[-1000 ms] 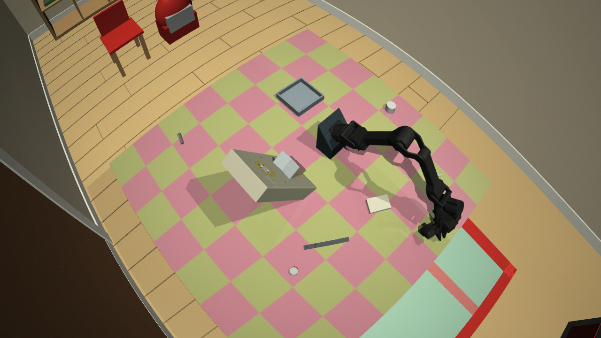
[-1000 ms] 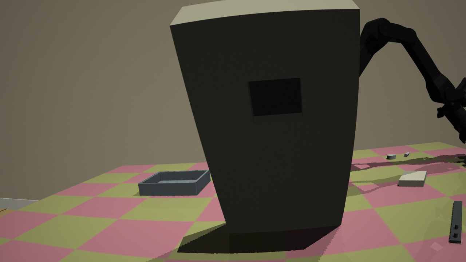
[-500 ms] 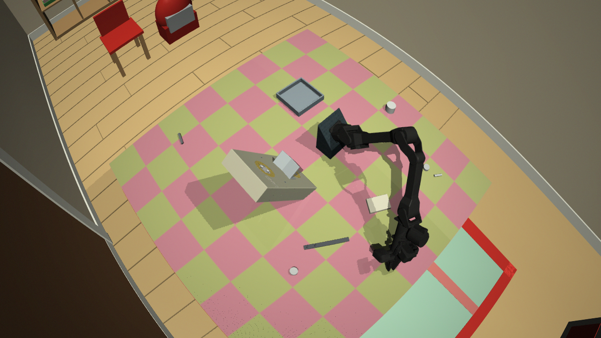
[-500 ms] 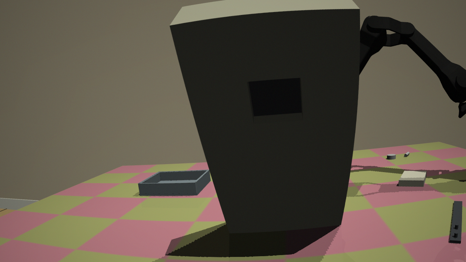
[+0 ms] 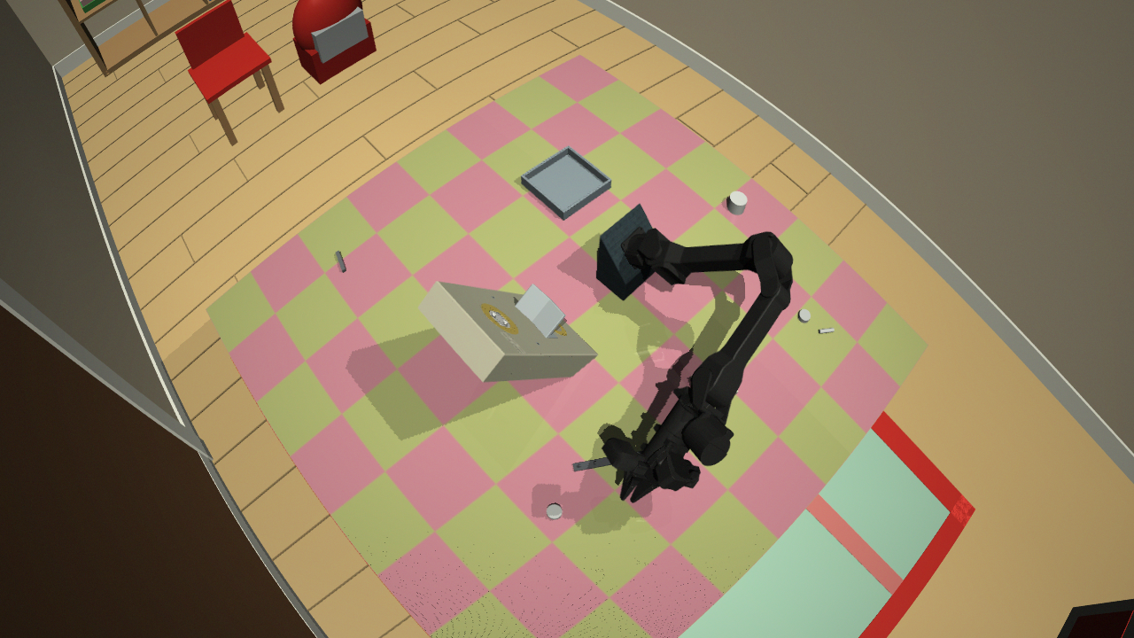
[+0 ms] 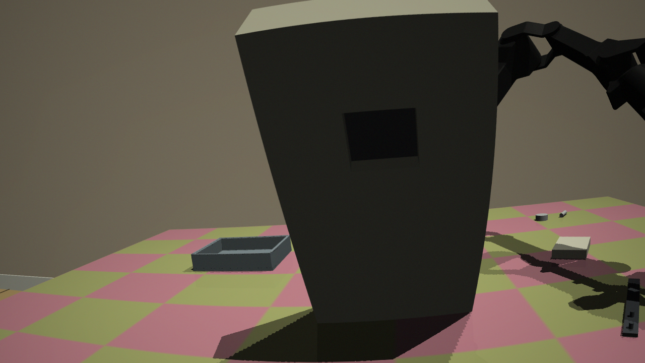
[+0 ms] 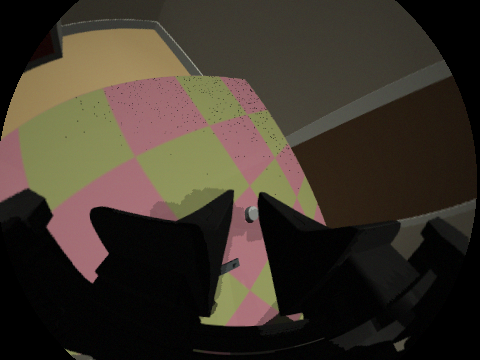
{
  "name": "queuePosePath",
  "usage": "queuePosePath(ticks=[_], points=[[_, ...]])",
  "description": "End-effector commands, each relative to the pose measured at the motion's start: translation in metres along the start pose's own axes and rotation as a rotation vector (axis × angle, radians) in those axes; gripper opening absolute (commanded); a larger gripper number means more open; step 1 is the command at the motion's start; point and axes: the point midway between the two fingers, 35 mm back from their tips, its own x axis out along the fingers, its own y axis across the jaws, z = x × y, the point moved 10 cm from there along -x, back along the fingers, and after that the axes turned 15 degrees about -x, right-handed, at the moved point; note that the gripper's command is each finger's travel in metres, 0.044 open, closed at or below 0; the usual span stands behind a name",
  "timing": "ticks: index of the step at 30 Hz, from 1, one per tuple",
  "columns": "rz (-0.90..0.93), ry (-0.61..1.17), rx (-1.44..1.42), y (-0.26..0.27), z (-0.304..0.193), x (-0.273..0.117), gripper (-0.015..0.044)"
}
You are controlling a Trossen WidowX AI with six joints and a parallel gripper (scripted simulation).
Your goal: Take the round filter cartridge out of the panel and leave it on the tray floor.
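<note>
The beige service panel box stands on the checkered mat, its sloped face visible in the top view. A gold ring with a silvery round centre, seemingly the cartridge, is in that face; its slots are too small to make out. A pale grey plate stands out from the face beside it. The grey tray is empty. My gripper is slightly open with nothing between its fingers, well away from panel and tray, above the mat near a dark bar and a white disc.
The dark bar and white disc lie on the mat. A cream block, another disc, a small peg, a white cylinder and a grey rod also lie around.
</note>
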Motion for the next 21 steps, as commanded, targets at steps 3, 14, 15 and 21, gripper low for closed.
queuePosePath(ticks=[3, 14, 15, 21], points=[[-0.131, 0.069, 0.058, -0.07, -0.033, -0.022, 0.0094], [-0.365, 0.169, 0.218, -0.165, -0.102, -0.096, 0.0094], [-0.386, 0.176, 0.235, -0.172, -0.109, -0.105, 0.0094], [-0.42, 0.228, 0.289, -0.194, -0.151, -0.144, 0.0094]])
